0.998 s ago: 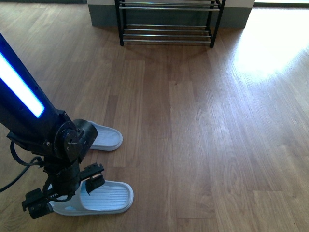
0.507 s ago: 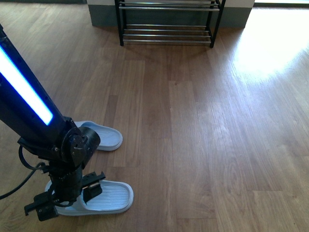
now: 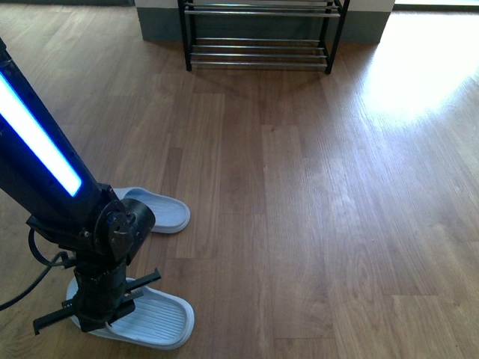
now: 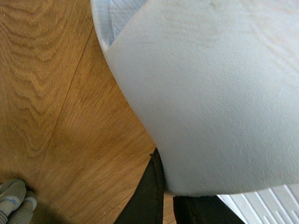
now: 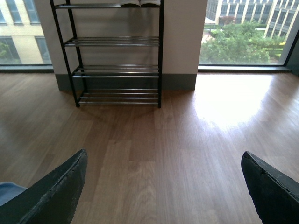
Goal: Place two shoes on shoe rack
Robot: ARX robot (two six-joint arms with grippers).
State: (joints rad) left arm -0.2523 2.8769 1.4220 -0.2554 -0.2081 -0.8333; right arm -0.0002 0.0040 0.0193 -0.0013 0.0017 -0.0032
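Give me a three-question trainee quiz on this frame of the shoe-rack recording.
1. True or false: the farther pale blue moulded slide lies on the wooden floor.
2. The left end effector is at: A) the nearer pale blue moulded slide; B) the black-framed chrome-bar shoe rack; C) bare floor.
3. Is the right end effector open or shut?
Key: 1 true; 2 A; 3 open.

front and right wrist views both face the shoe rack [image 3: 258,37]. left wrist view hugs a slide [image 4: 210,93].
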